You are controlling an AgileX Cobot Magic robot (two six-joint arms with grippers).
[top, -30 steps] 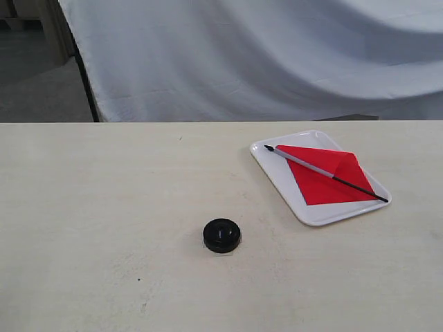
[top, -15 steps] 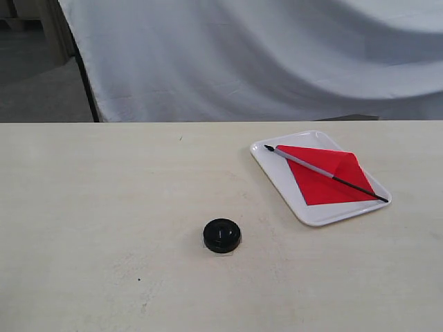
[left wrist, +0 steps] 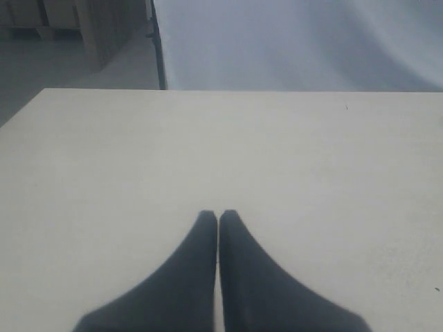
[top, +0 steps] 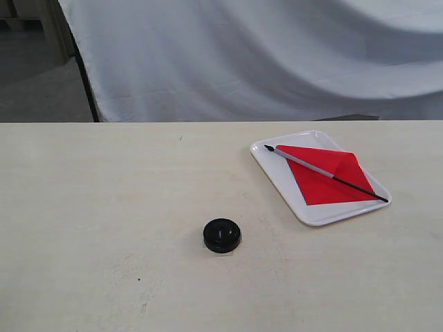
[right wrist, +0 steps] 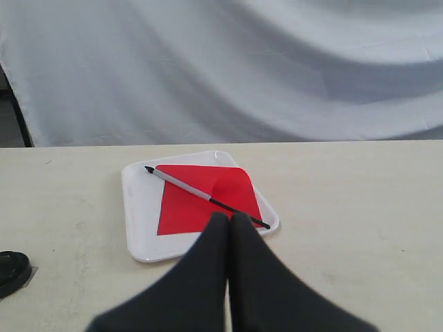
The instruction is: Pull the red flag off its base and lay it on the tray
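The red flag (top: pixel 325 178) lies flat on the white tray (top: pixel 277 177) at the right of the table, its silver-and-black pole slanting across the cloth. The wrist view on the right arm shows the same flag (right wrist: pixel 187 205) and tray (right wrist: pixel 138 207) just beyond my right gripper (right wrist: pixel 230 217), which is shut and empty. The black round base (top: pixel 222 235) stands alone near the table's middle, with its edge in the right wrist view as the base (right wrist: pixel 12 270). My left gripper (left wrist: pixel 218 216) is shut over bare table, holding nothing. Neither gripper appears in the exterior view.
A white cloth backdrop (top: pixel 263 55) hangs behind the table's far edge. A dark gap and floor show at the back left (top: pixel 41 62). The beige table top (top: pixel 104 207) stretches wide to the left of the base.
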